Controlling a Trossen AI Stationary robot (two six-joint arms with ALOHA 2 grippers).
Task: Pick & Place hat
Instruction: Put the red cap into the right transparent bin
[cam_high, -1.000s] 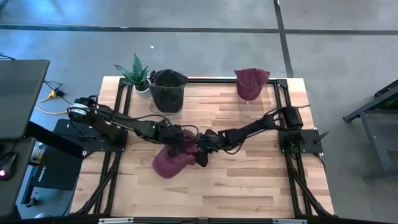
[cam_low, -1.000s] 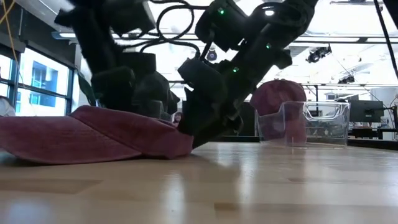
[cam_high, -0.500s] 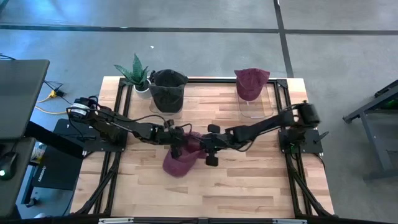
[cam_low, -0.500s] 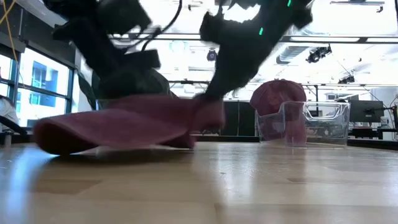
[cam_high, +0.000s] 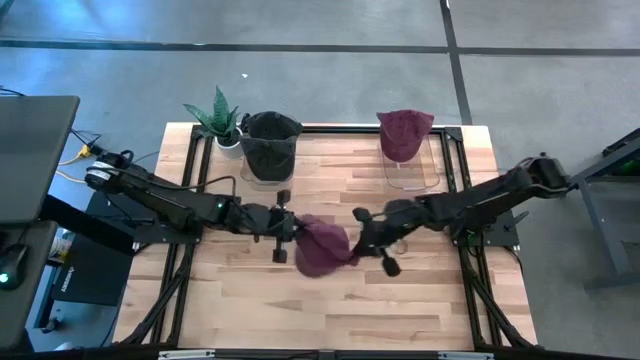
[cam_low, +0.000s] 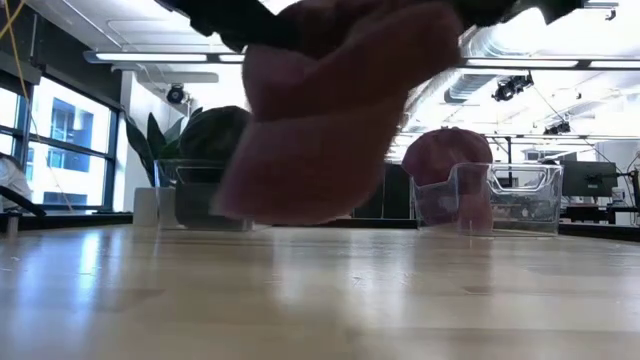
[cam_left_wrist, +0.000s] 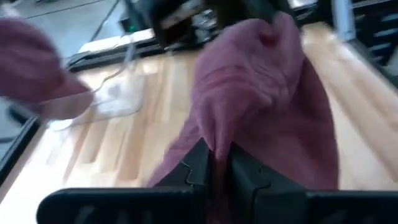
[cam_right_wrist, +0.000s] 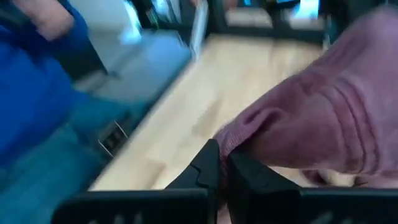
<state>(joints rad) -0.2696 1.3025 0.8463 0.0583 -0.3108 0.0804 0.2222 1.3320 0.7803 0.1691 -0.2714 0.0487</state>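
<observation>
The hat (cam_high: 321, 245) is soft maroon cloth with ribbed stitching, bunched into loose folds and hanging clear of the wooden table (cam_high: 420, 295), as the low view shows. It sits near the table's middle, in front of the clear stand (cam_high: 408, 170) and off toward the dark hat (cam_high: 268, 140) side.

The left gripper (cam_high: 283, 232) reaches in high and nearly level from the hat's left, its fingers (cam_left_wrist: 199, 165) pinched tight on a fold of cloth. The right gripper (cam_high: 366, 237) comes from the opposite side, arm stretched long and raised, fingers (cam_right_wrist: 208, 163) likewise clamped on the hat's edge. So the cloth is slung between the two.

A second maroon hat (cam_high: 404, 130) sits domed over the clear stand at the table's back. The dark hat rests on another clear holder, with a spiky green plant (cam_high: 217, 117) in a white pot just beside it.
</observation>
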